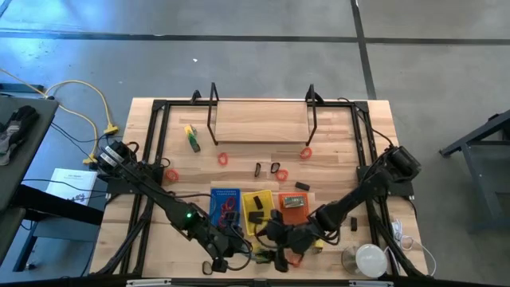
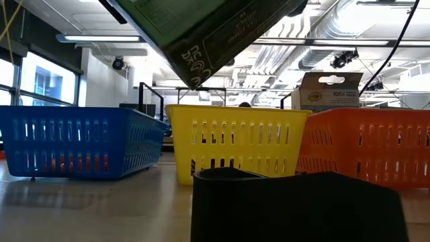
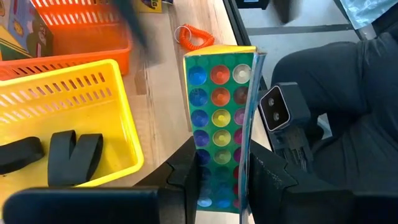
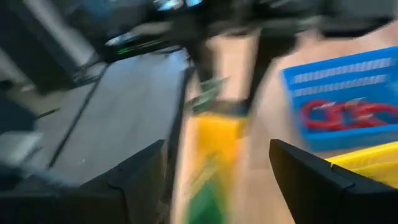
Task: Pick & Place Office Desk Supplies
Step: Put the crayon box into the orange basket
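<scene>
thing: flat cardboard box with rows of colour dots, held up at the table's near edge, by the yellow tray | left gripper: squeezed on the box | right gripper: fingers wide apart, nothing held | step: passing the box over | next: drop it in a tray.

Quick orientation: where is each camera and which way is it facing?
High: overhead, straight down on table, both arms.
Low: table height, facing blue, yellow, orange trays.
Left wrist: left end effector shut on the dotted box.
Right wrist: open right end effector, same box.
</scene>
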